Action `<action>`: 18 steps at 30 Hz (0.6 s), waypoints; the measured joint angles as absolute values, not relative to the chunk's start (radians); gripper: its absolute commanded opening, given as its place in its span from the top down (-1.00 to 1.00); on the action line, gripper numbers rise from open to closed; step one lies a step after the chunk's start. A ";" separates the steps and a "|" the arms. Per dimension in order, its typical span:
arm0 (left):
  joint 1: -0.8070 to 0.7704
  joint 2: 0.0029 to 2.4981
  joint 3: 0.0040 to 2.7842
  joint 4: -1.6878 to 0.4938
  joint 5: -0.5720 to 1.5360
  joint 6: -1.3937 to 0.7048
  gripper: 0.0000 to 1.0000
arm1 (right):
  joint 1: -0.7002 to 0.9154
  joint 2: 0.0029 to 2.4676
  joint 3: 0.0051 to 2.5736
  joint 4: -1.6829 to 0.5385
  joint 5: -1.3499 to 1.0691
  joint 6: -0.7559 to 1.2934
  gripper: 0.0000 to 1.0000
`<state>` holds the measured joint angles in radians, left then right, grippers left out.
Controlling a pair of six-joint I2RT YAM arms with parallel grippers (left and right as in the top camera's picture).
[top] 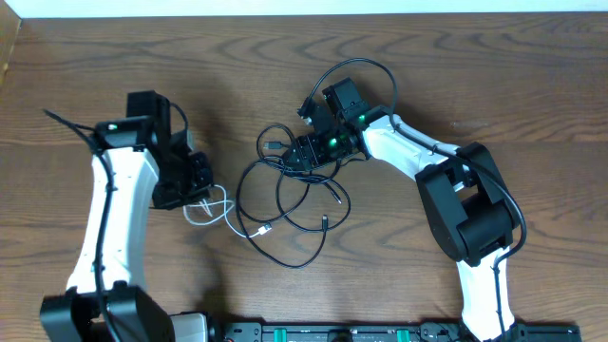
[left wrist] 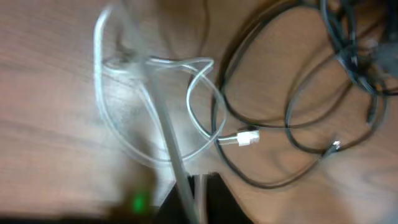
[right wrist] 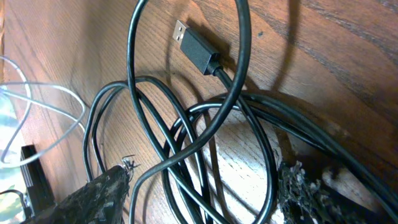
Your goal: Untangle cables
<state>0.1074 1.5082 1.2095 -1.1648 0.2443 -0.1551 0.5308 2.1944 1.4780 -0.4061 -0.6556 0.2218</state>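
Note:
Several thin black cables (top: 285,204) lie tangled in overlapping loops at the table's middle. A short white cable (top: 214,207) lies coiled to their left, its plug (top: 261,231) touching the black loops. My left gripper (top: 198,188) is shut on a strand of the white cable (left wrist: 158,118), which runs taut into the jaws (left wrist: 194,199). My right gripper (top: 302,152) sits over the top of the black tangle. In the right wrist view its fingers (right wrist: 199,199) are open and straddle several black strands (right wrist: 186,143). A black USB plug (right wrist: 194,43) lies just beyond.
The wooden table (top: 494,85) carries no loose things but the cables. The white plug (left wrist: 245,138) lies across a black loop (left wrist: 273,124). A black loop arches up by the right wrist (top: 366,71). A black rail (top: 380,332) runs along the front edge.

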 measured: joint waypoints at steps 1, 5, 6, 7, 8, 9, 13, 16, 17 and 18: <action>0.107 1.510 1.183 -1.127 0.240 -0.151 0.18 | 0.532 2.194 1.478 -0.406 -0.656 0.222 -0.53; 0.107 1.514 1.078 -0.985 0.232 -0.154 -0.09 | 0.532 2.194 1.478 -0.406 -0.656 0.221 -0.55; 0.107 1.515 1.056 -0.949 0.230 -0.155 -0.15 | 0.532 2.194 1.478 -0.406 -0.656 0.219 -0.55; 0.107 1.515 1.038 -0.916 0.229 -0.153 -0.23 | 0.532 2.194 1.478 -0.406 -0.656 0.219 -0.55; 0.107 1.515 1.025 -0.889 0.227 -0.150 -0.32 | 0.532 2.194 1.478 -0.406 -0.656 0.219 -0.56; 0.107 1.515 1.010 -0.856 0.221 -0.149 -0.36 | 0.532 2.194 1.478 -0.406 -0.656 0.218 -0.56; 0.107 1.515 0.985 -0.778 0.183 -0.134 -0.44 | 0.532 2.194 1.478 -0.406 -0.656 0.218 -0.57; 0.107 1.515 0.982 -0.738 0.169 -0.130 -0.46 | 0.532 2.194 1.478 -0.406 -0.656 0.218 -0.57; 0.107 1.515 0.981 -0.726 0.165 -0.130 -0.47 | 0.532 2.194 1.478 -0.405 -0.656 0.218 -0.57; 0.107 1.515 0.981 -0.717 0.161 -0.130 -0.47 | 0.532 2.194 1.478 -0.405 -0.656 0.218 -0.57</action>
